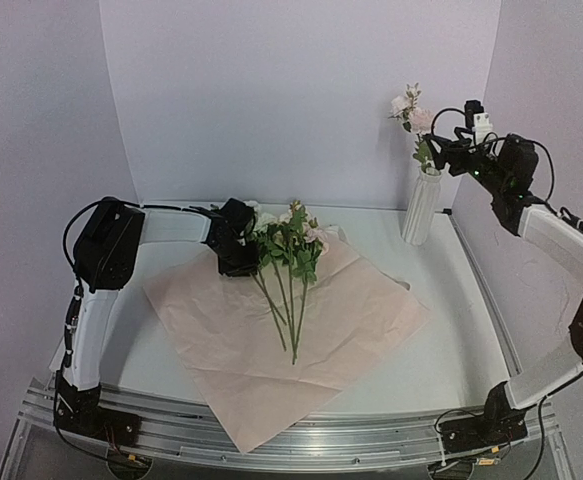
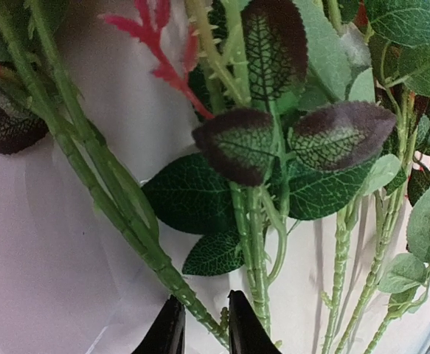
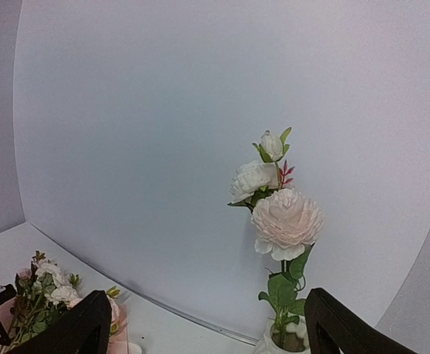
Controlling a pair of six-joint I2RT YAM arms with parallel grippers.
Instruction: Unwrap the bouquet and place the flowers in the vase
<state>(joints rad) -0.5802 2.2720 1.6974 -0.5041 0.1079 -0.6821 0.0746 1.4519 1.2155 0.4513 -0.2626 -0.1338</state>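
Note:
The bouquet lies unwrapped: its pale pink paper (image 1: 301, 340) is spread flat on the table, and the flowers (image 1: 289, 250) rest on it with their stems toward the near edge. My left gripper (image 1: 239, 248) sits at their left side. In the left wrist view its jaws (image 2: 206, 326) stand narrow around one green stem (image 2: 189, 299), not yet gripping it. The white ribbed vase (image 1: 421, 208) stands at the back right and holds a stem with pink and white blooms (image 1: 411, 112). My right gripper (image 3: 211, 328) hovers open beside those blooms (image 3: 285, 217), holding nothing.
Other leafy stems (image 2: 255, 243) lie close to the right of the left gripper's fingers. The vase stands near the back wall and the table's right rail (image 1: 486, 300). A metal frame (image 1: 301, 440) runs along the near edge.

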